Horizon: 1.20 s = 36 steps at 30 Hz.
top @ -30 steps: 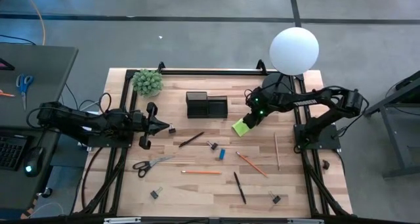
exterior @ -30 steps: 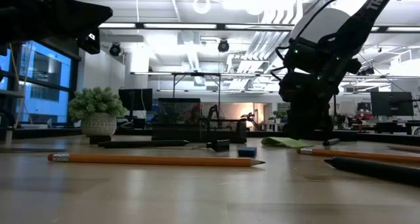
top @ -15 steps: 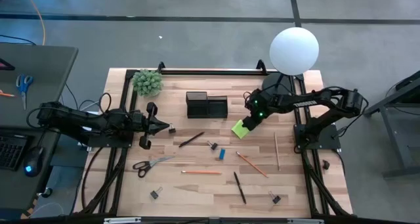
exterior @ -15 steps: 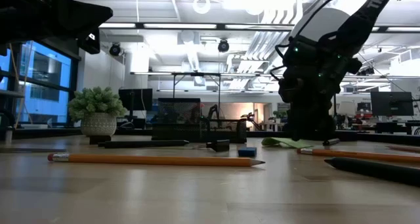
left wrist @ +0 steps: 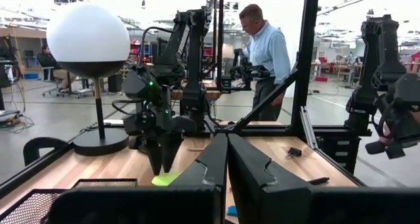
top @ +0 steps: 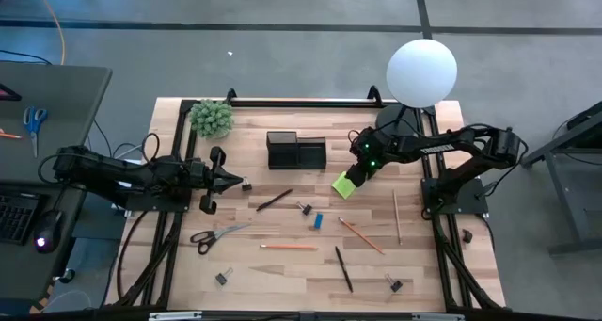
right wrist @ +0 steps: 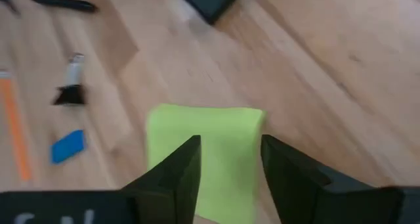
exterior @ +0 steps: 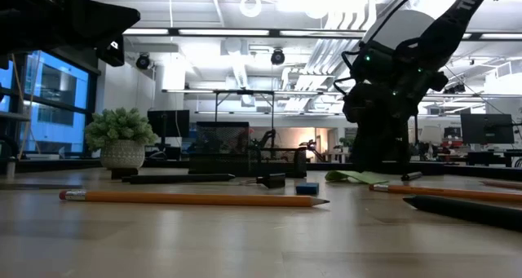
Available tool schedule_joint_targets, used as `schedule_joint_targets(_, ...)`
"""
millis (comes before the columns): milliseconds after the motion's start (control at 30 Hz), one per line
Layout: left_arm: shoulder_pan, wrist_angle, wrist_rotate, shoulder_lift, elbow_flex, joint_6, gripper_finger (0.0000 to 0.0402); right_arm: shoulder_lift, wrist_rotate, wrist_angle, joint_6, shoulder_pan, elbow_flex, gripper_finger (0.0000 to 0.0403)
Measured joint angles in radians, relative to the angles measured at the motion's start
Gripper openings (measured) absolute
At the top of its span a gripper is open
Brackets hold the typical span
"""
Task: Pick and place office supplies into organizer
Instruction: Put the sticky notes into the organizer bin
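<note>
The lime-green sticky-note pad (top: pixel 345 183) (right wrist: pixel 203 142) lies flat on the table, right of the black organizer (top: pixel 296 151). My right gripper (top: pixel 356 172) (right wrist: pixel 230 175) is open and points down over the pad, whose surface fills the gap between its fingers. My left gripper (top: pixel 239 181) (left wrist: pixel 227 171) hovers shut at the table's left side. The black-handled scissors (top: pixel 214 234), orange pencil (top: pixel 289 247), blue block (top: pixel 318 221), dark pens and binder clips lie loose on the wood. My right gripper stands open over the sticky-note pad from above, one finger (right wrist: pixel 177 175) over the pad's middle and the other (right wrist: pixel 289 175) at its edge. I cannot tell whether the fingertips touch it. The pad lies flat on the table.
A white globe lamp (top: pixel 422 72) stands at the far right behind my right arm, and a green plant (top: pixel 212 118) at the far left corner. A wooden pencil (top: pixel 396 216) and an orange pencil (top: pixel 361 234) lie right of the blue block. A person stands beyond the table (left wrist: pixel 266 50).
My right gripper has risen slightly over the pad. The pad has stayed where it was.
</note>
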<state>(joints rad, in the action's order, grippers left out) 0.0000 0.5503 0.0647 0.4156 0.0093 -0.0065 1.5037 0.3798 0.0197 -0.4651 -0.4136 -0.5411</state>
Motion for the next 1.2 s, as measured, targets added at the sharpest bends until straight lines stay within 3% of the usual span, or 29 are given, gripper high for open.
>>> schedule_joint_targets(200,0.0,-0.001,0.019,0.0,0.0,0.002,0.0003,0.116,0.051,0.022,0.013,0.006,-0.005,0.0175)
schedule_joint_targets(367,0.0,-0.008,0.024,0.0,0.0,0.002,0.0003,0.16,0.155,0.042,0.07,-0.01,-0.006,0.0169)
schedule_joint_targets(567,0.0,-0.023,0.048,0.0,0.0,0.007,0.0003,0.156,0.268,0.028,0.146,-0.028,-0.004,0.012)
schedule_joint_targets(833,0.0,-0.053,0.079,0.0,0.0,0.009,0.0003,0.156,0.274,-0.026,0.27,-0.024,-0.002,0.0009)
schedule_joint_targets(1067,0.0,-0.052,0.079,0.0,0.0,0.01,0.0003,0.136,0.281,-0.018,0.256,-0.024,-0.009,0.0003)
schedule_joint_targets(1200,0.0,-0.053,0.079,0.0,0.0,0.01,0.0003,0.059,0.269,-0.008,0.177,-0.022,-0.05,0.0002)
